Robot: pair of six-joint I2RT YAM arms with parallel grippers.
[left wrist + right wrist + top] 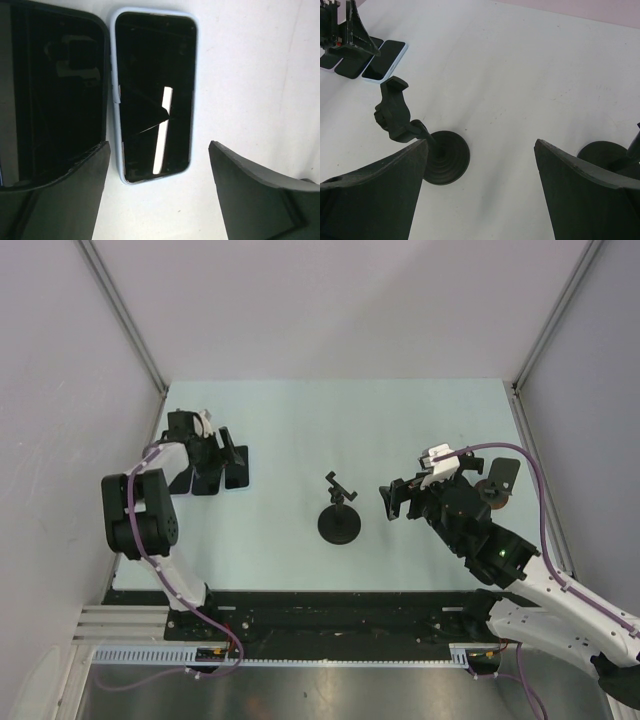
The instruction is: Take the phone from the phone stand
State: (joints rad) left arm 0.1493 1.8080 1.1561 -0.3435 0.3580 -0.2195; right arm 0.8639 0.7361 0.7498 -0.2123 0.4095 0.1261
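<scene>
The black phone stand [340, 511] stands in the middle of the table with its clamp empty; the right wrist view shows it [400, 114] just left of my fingers. A phone in a light blue case [155, 95] lies flat on the table, screen up, beside a black phone [55, 95]; both lie at the far left in the top view [237, 466]. My left gripper [159, 150] is open and empty, hovering right over the near end of the blue-cased phone. My right gripper [397, 498] is open and empty, just right of the stand.
A second black stand [500, 485] sits at the right, behind my right wrist, with its base in the right wrist view [607, 156]. Grey walls enclose the table on three sides. The arm bases sit along the near edge.
</scene>
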